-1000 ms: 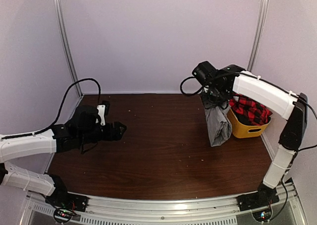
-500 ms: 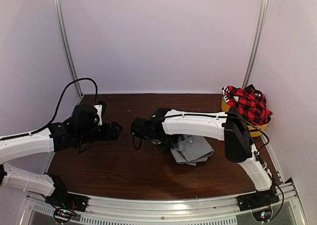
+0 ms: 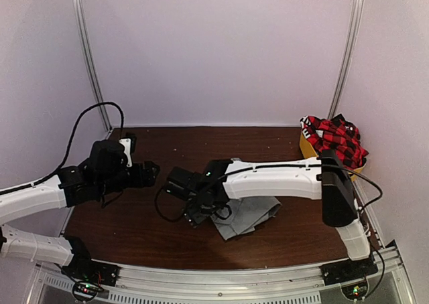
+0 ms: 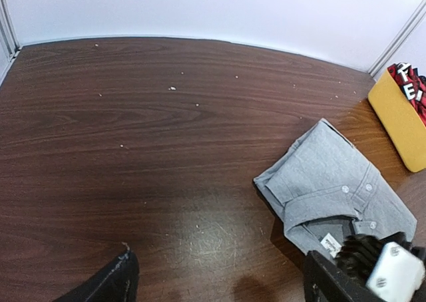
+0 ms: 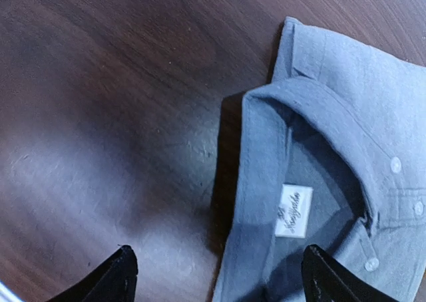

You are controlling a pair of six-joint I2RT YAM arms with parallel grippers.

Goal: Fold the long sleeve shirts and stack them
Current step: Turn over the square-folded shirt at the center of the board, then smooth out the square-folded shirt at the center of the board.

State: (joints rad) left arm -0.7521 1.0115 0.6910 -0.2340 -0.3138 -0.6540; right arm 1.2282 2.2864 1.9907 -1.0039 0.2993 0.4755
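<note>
Since a second ago the right gripper [image 3: 194, 202] has swung from the yellow tub [image 3: 305, 145] to mid-table and let go of the grey shirt [image 3: 249, 215]. Its jaws are now standing spread over the collar [image 5: 293, 149]. That shirt is lying loosely folded, stretching rightward from them. Also spread and empty, the left gripper [image 3: 149, 173] is hovering well apart on the left, so the right arm is nearer. Draped over the tub, the plaid shirt [image 3: 335, 140] is waiting.

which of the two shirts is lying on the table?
The light-grey collared shirt: it lies loosely folded on the table, neck label showing. The red-and-black plaid shirt is heaped in the yellow tub instead.
</note>
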